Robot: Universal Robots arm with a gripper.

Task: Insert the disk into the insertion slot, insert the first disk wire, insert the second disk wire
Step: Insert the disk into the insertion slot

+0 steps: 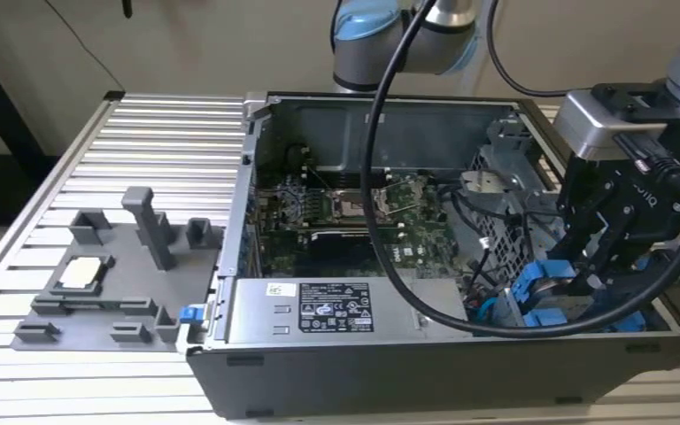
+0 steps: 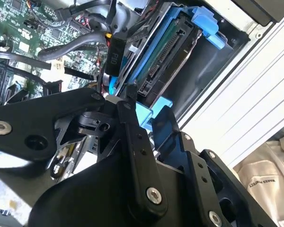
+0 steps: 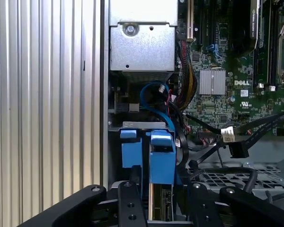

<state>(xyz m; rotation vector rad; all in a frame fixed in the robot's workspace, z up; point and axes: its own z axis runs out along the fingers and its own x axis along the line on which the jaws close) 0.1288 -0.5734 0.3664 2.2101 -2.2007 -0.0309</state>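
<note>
The disk [image 2: 168, 56] stands on edge in its blue carrier [image 3: 162, 161] inside the insertion slot [image 2: 222, 61], at the case's corner on the exterior view's right [image 1: 541, 297]. Its connector edge faces the motherboard. My gripper [image 1: 586, 283] hangs right over it. In both wrist views the black fingers [image 3: 132, 198] sit on either side of a blue carrier tab, and the gripper [image 2: 149, 111] is part open. A loose black wire connector [image 3: 236, 149] lies on the perforated cage close by, and a blue wire [image 3: 151, 101] curls beyond the slot.
A grey labelled power-supply box [image 1: 316, 310] fills the case's front, with the motherboard [image 1: 352, 212] behind it. The perforated cage [image 1: 499, 204] and cable bundles crowd the slot. A grey fixture [image 1: 104, 274] stands on the ribbed table [image 1: 163, 133] at the exterior view's left.
</note>
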